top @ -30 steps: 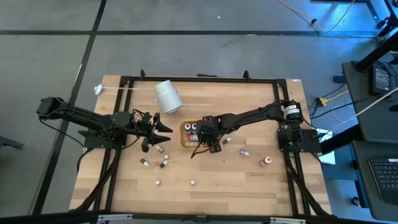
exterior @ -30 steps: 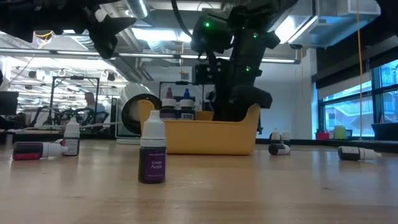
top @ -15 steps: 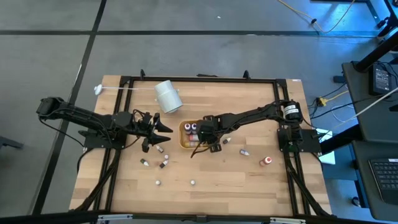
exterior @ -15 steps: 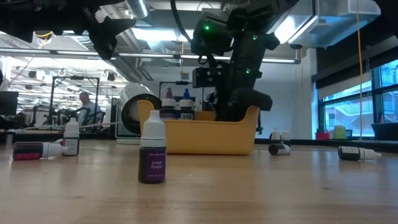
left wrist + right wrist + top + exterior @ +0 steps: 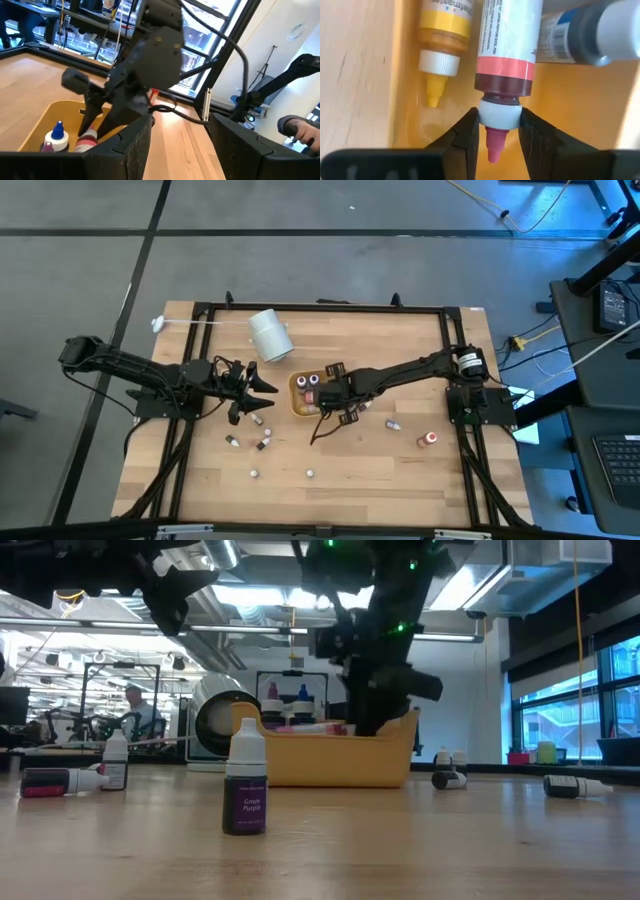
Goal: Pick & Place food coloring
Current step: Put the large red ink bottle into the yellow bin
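Inside the orange tray (image 5: 297,408) the right hand (image 5: 499,131) grips a red food coloring bottle (image 5: 509,52) by its white cap, beside a yellow bottle (image 5: 441,35). Just left of the tray the left hand (image 5: 262,388) hovers with fingers apart, empty. More bottles (image 5: 263,443) lie on the counter (image 5: 380,470) near the tray.

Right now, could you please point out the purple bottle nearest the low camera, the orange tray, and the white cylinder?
purple bottle (image 5: 245,790): low view, on its label.
orange tray (image 5: 330,762): low view, on its front wall.
white cylinder (image 5: 269,336): high view, on its side.
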Available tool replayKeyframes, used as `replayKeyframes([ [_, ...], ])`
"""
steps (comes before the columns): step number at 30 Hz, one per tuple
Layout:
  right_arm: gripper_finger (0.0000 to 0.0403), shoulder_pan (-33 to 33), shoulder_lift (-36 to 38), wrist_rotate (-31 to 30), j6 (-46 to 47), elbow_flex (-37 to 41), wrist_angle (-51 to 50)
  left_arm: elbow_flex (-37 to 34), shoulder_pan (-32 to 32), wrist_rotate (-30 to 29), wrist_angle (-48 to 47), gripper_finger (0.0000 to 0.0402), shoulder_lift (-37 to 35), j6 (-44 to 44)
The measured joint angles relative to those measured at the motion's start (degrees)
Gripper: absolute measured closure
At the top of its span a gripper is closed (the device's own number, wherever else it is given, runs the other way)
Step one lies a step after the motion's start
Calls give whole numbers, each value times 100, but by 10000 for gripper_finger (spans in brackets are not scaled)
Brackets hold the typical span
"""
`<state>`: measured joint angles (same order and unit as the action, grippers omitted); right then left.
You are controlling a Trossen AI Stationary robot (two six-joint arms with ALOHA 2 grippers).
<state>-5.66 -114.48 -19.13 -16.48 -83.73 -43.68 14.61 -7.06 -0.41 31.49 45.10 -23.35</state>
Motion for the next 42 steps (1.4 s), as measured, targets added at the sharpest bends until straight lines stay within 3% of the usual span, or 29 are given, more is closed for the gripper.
replayKeyframes([
  [5, 287, -259, 2, -891, -446, -257, -376, 0, 0, 0, 1, 205, 0, 2],
  [13, 286, -753, 2, -3513, -2033, -218, -463, 0, 1, -2, 1, 205, 0, 1],
  [16, 286, -869, 2, -4108, -2675, -214, -533, 0, -1, 0, 0, 205, 0, 4],
  [29, 286, -1074, 2, -4242, -6280, -211, -692, 0, -1, -2, 0, 206, 0, 6],
  [34, 284, -1077, 2, -3690, -7763, -211, -696, 0, 1, -2, 2, 206, 0, 4],
  [37, 278, -1057, -5, -3369, -8119, -207, -621, 0, -1, -1, 2, 205, 0, 4],
  [42, 274, -907, -26, -3512, -8127, -207, -333, 0, -1, -2, 2, 205, 0, 5],
])
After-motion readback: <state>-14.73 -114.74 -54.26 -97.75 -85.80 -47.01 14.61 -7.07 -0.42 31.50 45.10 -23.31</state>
